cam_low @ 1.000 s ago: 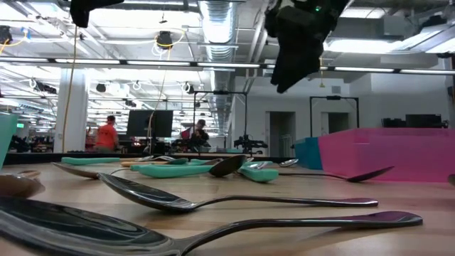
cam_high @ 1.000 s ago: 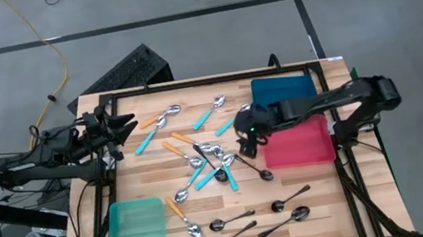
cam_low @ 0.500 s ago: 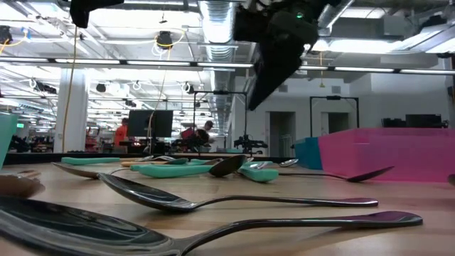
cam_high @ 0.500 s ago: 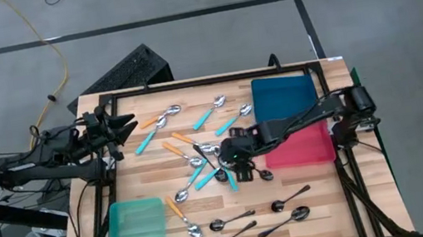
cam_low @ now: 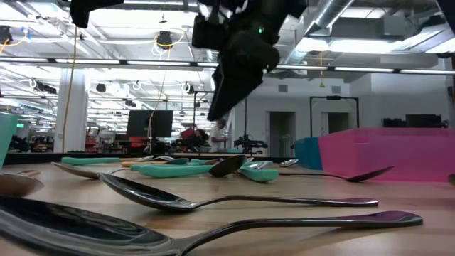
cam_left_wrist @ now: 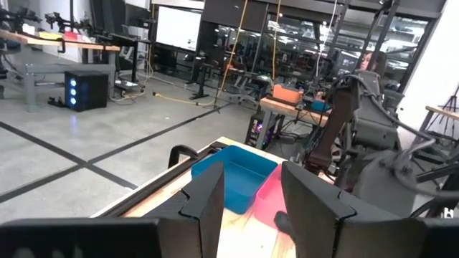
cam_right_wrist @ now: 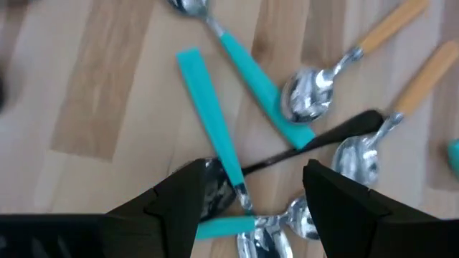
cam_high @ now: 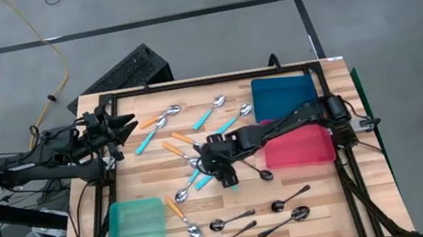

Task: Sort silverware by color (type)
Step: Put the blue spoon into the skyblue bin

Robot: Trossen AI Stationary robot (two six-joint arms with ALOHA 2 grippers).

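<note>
The left gripper waits at the table's left edge, its fingers standing a little apart and holding nothing. Near it, at the table's front left corner, a pale green tray shows nothing inside in the high view. To its right the wooden table carries the silverware: spoons with shiny metal bowls and teal or orange plastic handles lie tangled in the central pile, a few more teal and orange ones lie apart toward the back, and an orange-handled spoon lies beside the green tray. All-dark metal spoons lie in a loose group along the front.

The right gripper hangs over the central pile, fingers spread wide and empty, a teal handle and a dark spoon crossing directly between them. The right arm reaches across from the right, passing over part of the pink tray. Behind that tray sits a blue tray; neither shows any spoons in its visible part.
</note>
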